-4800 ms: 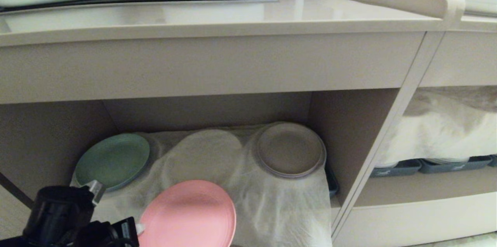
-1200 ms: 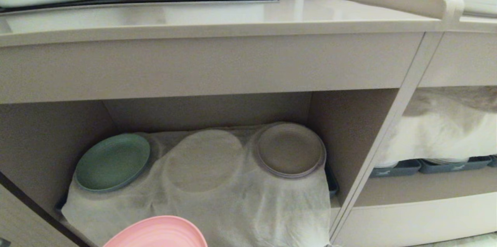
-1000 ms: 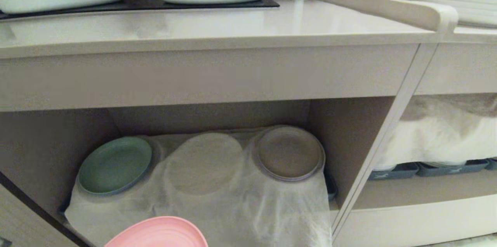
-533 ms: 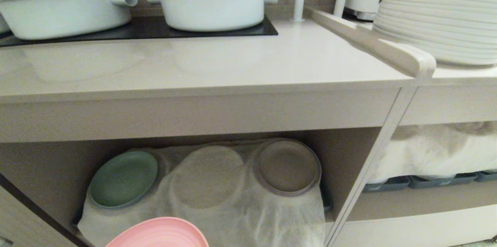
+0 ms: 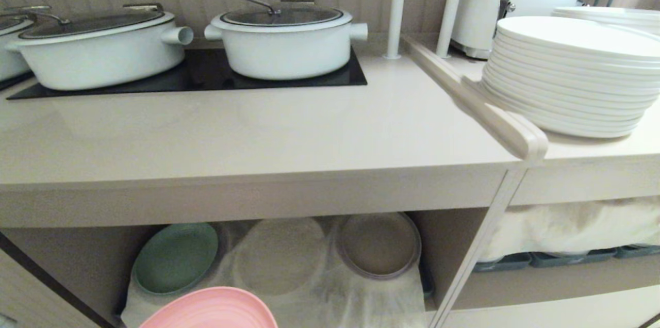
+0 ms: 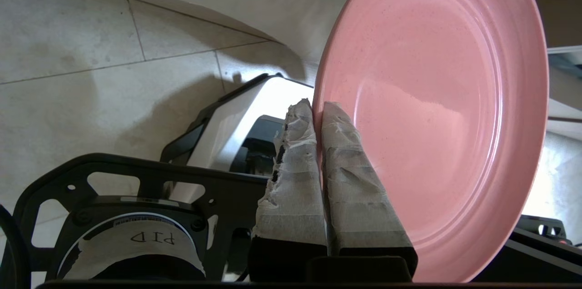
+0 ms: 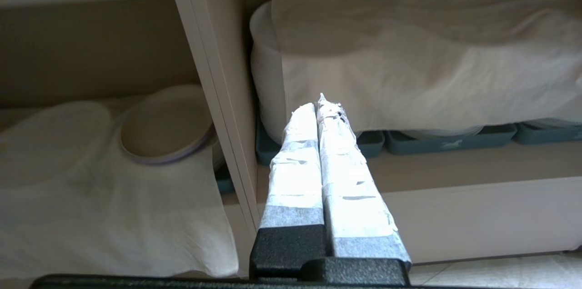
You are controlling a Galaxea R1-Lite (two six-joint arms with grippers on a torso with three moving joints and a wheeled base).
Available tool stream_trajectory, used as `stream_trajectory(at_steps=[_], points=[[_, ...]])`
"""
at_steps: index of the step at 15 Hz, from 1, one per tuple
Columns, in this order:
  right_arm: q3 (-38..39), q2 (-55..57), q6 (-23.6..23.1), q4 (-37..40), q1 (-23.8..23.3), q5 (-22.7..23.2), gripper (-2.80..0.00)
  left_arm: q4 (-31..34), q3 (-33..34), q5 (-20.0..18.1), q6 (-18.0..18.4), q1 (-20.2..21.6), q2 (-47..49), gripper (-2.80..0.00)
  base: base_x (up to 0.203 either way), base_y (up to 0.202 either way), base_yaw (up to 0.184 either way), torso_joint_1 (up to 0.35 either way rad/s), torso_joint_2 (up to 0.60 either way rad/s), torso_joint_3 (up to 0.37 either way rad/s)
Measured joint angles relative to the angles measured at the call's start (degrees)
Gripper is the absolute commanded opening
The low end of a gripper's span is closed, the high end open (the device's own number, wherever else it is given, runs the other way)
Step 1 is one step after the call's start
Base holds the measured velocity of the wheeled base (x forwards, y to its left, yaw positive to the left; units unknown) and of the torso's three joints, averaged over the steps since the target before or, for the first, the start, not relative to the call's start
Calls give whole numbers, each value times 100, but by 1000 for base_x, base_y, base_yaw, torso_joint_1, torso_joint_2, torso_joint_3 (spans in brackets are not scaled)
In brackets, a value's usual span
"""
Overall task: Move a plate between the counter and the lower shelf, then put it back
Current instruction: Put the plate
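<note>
We see the left gripper (image 6: 317, 109) closed on the rim of the plate (image 6: 445, 107); one taped finger (image 6: 295, 161) lies under the rim and the other on top. The plate is in the air, out in front of the lower shelf (image 5: 93, 256) and lower than the counter (image 5: 268, 137). In the shelf, a green plate (image 5: 175, 258) and a brown plate (image 5: 379, 244) rest on white cloth (image 5: 361, 297). The right gripper (image 7: 320, 105) is closed and empty, pointing at the shelves. Three pots (image 5: 281, 39) stand on the hob (image 5: 206, 72).
</note>
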Motion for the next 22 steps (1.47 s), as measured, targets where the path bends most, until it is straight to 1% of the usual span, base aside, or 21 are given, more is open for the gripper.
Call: stream_trajectory(at_steps=[16,19,22], points=[[0,0,-17,-7,0,8,-280,-6,-5,-3,-102,-10,11,-280,0,0,0,255,-546,-295],[0,0,-18,-1,2,8,-280,-4,2,0,-204,-63,11,-280,0,0,0,204,-408,-214],[0,0,-20,-4,2,9,-280,-4,0,5,-215,-79,11,-280,0,0,0,171,-351,-181]])
